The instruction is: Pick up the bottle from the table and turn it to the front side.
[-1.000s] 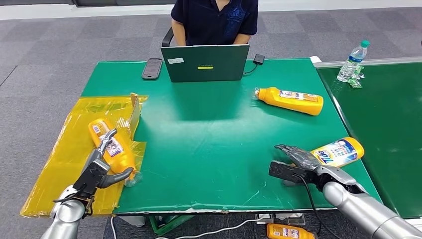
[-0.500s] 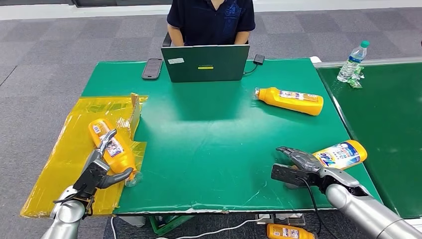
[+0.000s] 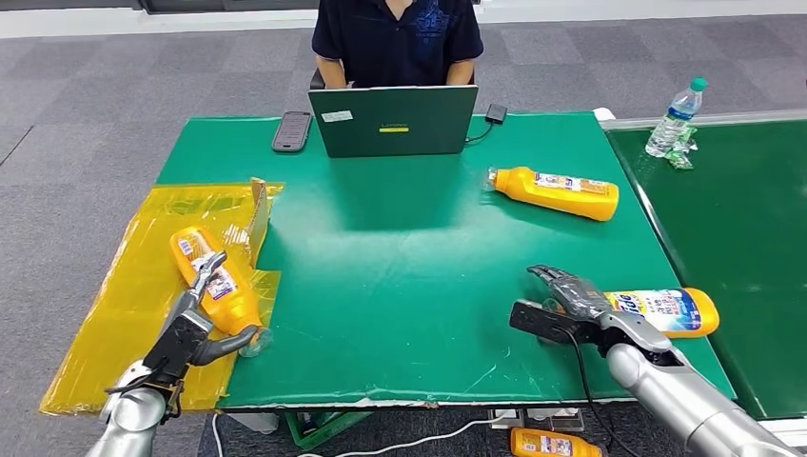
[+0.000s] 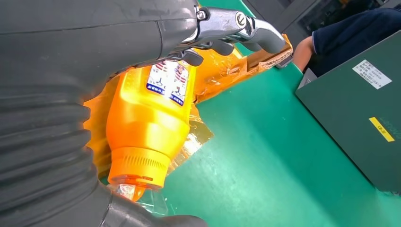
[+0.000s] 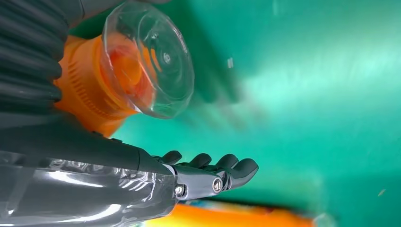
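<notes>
1. Right hand (image 3: 571,307) is open against a yellow bottle (image 3: 666,310) at the near right corner of the green table (image 3: 419,248); bottle lies about level, base toward the right edge, label up.
2. Right wrist view adds the clear cap (image 5: 149,66) and ribbed orange neck, close by the palm, fingers (image 5: 227,166) stretched past it. Picture is smeared, so exact contact points are hard to judge.
3. Left hand (image 3: 195,319) is open above a second bottle (image 3: 211,278) lying on yellow plastic sheet (image 3: 133,286) at the table's left side; thumb over the neck end, fingers over the label.
4. Left wrist view shows that bottle's orange cap (image 4: 137,168) and label up close, fingers (image 4: 236,28) arched above it; doesn't look like a hold.
5. Third bottle (image 3: 557,190) lies loose on the far right of the table.
6. Far edge: laptop (image 3: 395,121), phone (image 3: 291,130), person (image 3: 398,38) seated behind.
7. Table centre is open green surface.
8. Water bottle (image 3: 674,118) stands on the neighbouring table to the right.
</notes>
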Motion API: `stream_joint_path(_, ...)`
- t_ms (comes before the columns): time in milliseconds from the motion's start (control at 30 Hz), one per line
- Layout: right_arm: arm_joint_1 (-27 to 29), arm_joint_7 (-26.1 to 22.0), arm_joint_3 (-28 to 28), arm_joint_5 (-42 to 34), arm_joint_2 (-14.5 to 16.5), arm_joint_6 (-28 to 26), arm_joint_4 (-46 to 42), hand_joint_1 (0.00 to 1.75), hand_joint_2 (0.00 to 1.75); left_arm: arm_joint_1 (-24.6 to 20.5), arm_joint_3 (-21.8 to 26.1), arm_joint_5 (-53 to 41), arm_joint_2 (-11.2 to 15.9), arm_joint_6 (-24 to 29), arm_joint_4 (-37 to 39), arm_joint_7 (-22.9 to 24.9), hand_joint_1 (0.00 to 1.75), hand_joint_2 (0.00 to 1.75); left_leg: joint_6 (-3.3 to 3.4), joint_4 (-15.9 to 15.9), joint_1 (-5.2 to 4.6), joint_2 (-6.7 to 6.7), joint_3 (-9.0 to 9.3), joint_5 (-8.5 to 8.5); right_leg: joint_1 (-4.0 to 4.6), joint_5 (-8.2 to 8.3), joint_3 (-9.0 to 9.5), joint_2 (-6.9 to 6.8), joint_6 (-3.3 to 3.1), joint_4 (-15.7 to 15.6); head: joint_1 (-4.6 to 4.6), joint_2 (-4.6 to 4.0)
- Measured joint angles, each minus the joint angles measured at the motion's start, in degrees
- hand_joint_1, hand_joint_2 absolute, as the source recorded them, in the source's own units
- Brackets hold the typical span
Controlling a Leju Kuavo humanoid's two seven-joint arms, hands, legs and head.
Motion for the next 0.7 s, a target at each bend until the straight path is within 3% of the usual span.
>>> stream_joint_path(300,-3.0,-1.2,-4.0,2.7,4.8,-3.2,9.9,0.00,1.75,-0.1,0.0,-0.1,-0.2,0.0,0.2,-0.1,0.00,1.75,0.00,0.0,0.00,0.00,0.01,0.00,0.00,0.00,0.00,0.01,0.00,0.0,0.00,-0.01)
stream_joint_path(700,-6.2,-2.6,-6.8,3.6,6.6,-3.8,18.3,0.00,1.75,-1.0,0.0,0.1,-0.3,-0.3,1.5,-0.5,0.00,1.75,0.02,0.0,-0.03,-0.01,0.05,0.01,0.00,0.04,0.06,0.00,0.06,0.0,0.00,-0.01)
